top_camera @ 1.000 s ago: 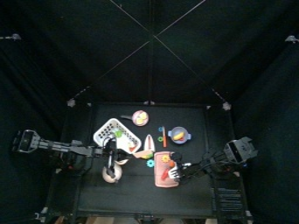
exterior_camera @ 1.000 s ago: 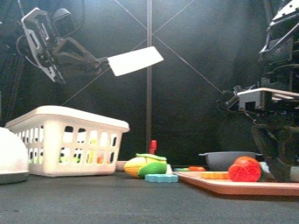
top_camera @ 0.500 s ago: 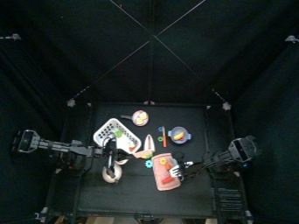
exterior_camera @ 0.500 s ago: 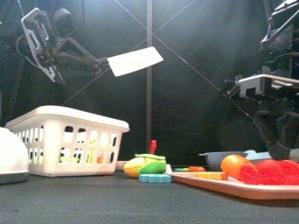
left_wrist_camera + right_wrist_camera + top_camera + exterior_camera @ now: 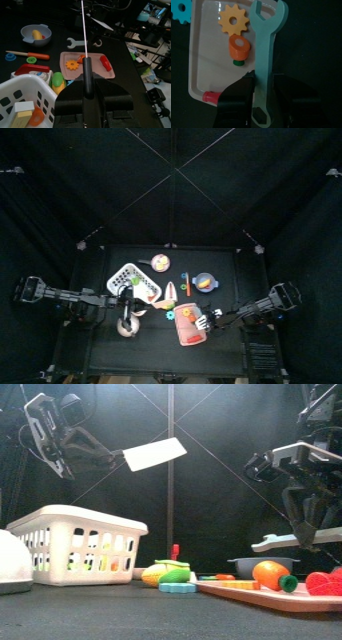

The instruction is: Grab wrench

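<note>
Basket: a white slatted basket [image 5: 78, 544] stands on the table's left side. From the left wrist view a pale block [image 5: 23, 108] and an orange piece [image 5: 37, 116] show inside it. What else it holds I cannot make out.

Tray: a pale pink tray [image 5: 201, 60] lies flat on the right side of the table. On it are a yellow gear [image 5: 236, 21], an orange piece with a green end [image 5: 238, 49] and a red piece [image 5: 211, 96] near one end.

Bowl: a grey bowl [image 5: 35, 35] sits well apart from the basket, with a yellow piece [image 5: 39, 34] in it.

Wrench: the light blue wrench [image 5: 264, 55] is off the table. In the front view it hangs just above the tray's right end, clear of it and slightly tilted. From the wrist it runs alongside the tray's long edge, its open head over one corner.

Right gripper: the right gripper [image 5: 266, 76] points down over the tray. Its two jaws pinch the wrench's handle between them, one on each side, the lower ring end sticking out below the grip.

Left gripper: the left gripper [image 5: 85, 97] is raised high on the left, above the basket. It is clamped on a black-handled tool [image 5: 87, 75] with a white flat blade.
</note>
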Robot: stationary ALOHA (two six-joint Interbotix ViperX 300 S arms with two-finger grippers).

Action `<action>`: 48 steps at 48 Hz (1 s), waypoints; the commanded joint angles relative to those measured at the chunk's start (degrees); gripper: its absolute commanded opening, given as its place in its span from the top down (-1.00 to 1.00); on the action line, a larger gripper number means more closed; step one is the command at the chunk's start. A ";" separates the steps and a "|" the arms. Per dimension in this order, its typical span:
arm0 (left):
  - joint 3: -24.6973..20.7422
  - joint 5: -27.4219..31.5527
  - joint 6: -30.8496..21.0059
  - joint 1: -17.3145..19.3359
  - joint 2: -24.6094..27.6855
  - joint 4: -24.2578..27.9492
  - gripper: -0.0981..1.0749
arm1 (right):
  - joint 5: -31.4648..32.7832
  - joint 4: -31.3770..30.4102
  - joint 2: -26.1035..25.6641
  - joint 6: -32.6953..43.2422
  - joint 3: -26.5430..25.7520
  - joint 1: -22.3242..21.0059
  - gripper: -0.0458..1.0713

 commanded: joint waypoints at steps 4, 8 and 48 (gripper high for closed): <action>-0.44 -0.26 0.00 -0.09 -0.18 -0.18 0.22 | -0.35 -0.53 -2.46 -1.23 -0.18 -0.35 -0.24; -0.26 0.00 0.00 -0.09 -0.18 -0.18 0.22 | -1.14 -1.14 -3.43 -3.25 -0.18 -0.70 -0.23; 0.26 3.87 -0.18 0.09 -0.53 -1.05 0.22 | -16.61 -4.31 -7.38 -12.13 3.87 -6.77 -0.23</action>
